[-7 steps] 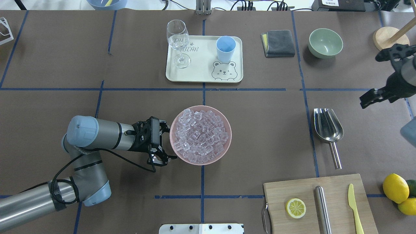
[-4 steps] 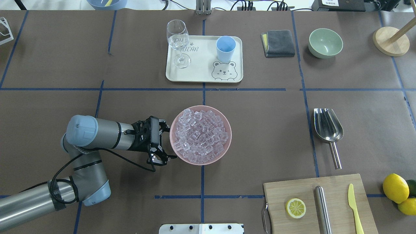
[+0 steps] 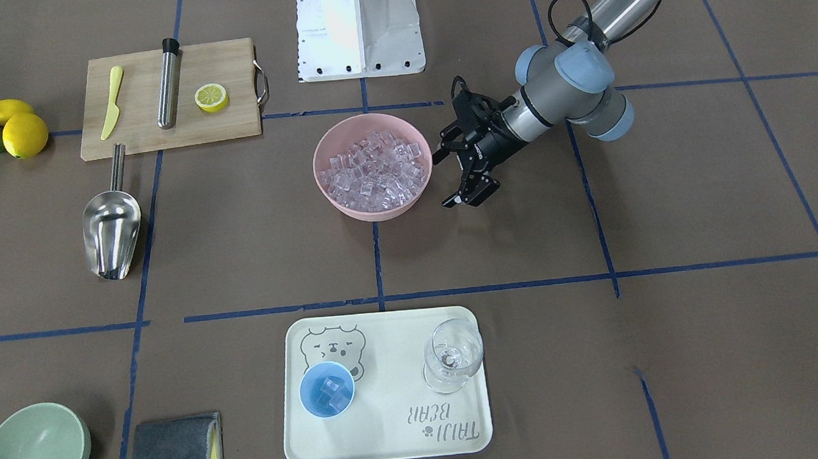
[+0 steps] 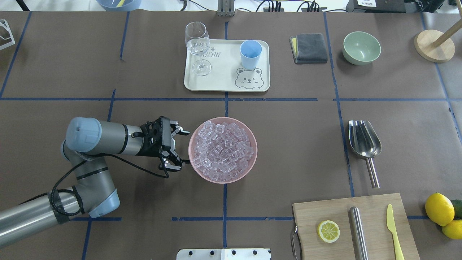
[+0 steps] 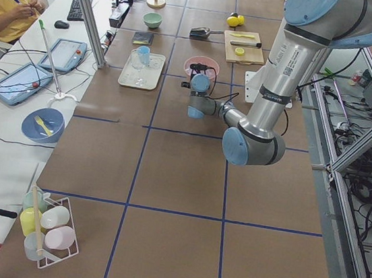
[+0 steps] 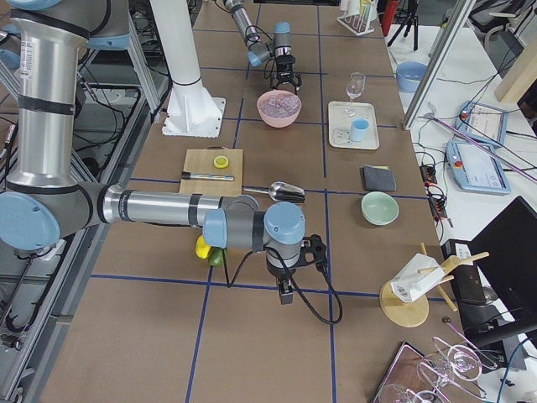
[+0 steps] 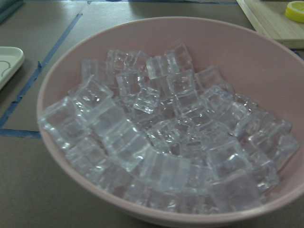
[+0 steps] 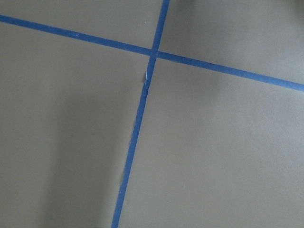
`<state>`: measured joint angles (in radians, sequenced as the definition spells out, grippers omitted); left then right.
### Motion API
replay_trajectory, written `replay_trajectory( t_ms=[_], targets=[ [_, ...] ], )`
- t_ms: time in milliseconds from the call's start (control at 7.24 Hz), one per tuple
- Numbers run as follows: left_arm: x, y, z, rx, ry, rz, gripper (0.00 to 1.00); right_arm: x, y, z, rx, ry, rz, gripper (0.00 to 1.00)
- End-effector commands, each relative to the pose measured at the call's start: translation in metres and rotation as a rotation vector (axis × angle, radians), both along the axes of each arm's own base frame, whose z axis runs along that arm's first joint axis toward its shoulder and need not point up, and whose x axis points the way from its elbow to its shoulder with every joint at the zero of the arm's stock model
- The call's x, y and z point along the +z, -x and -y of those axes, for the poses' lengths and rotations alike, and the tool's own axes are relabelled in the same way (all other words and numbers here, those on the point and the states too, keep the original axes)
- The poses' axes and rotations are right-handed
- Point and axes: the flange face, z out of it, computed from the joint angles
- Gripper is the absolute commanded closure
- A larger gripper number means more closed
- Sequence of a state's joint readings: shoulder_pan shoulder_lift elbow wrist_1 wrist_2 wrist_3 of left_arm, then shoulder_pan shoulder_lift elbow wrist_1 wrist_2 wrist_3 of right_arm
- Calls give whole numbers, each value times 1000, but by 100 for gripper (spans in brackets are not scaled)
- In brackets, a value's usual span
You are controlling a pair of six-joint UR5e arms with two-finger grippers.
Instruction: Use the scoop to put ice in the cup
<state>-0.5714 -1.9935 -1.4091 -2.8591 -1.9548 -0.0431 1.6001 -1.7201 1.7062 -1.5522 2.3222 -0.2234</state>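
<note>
Ice (image 4: 222, 150) fills a pink bowl (image 4: 252, 160) at mid-table, and it takes up most of the left wrist view (image 7: 161, 137). My left gripper (image 4: 186, 147) is open just left of the bowl's rim, with nothing between its fingers (image 3: 444, 180). The light-blue cup (image 4: 251, 53) stands on a cream tray (image 4: 223, 81), and the front view shows a few ice cubes inside the cup (image 3: 327, 388). The steel scoop (image 4: 364, 142) lies alone on the table to the right. My right gripper (image 6: 289, 281) shows only in the exterior right view, low over bare table; it is open.
A stemmed glass (image 4: 197, 47) shares the tray. A grey cloth (image 4: 308, 47) and a green bowl (image 4: 361, 47) sit at the far right. The cutting board (image 4: 325, 209) carries a lemon half, a steel cylinder and a yellow knife, with lemons (image 4: 439, 208) beside it.
My left gripper has drawn back a little from the bowl's rim, leftward and farther up the table. The right gripper has left the overhead view.
</note>
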Motion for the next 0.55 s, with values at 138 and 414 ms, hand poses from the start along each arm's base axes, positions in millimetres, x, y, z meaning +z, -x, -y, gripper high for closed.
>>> replay_trajectory(
  t_ms=[138,414],
  targets=[
    [8,101,86,-201,57,76,0,-2,-3,0,13,2,6,0],
    [32,148,138,-301,206,237,0,-2,-3,0,13,2,3,0]
  ],
)
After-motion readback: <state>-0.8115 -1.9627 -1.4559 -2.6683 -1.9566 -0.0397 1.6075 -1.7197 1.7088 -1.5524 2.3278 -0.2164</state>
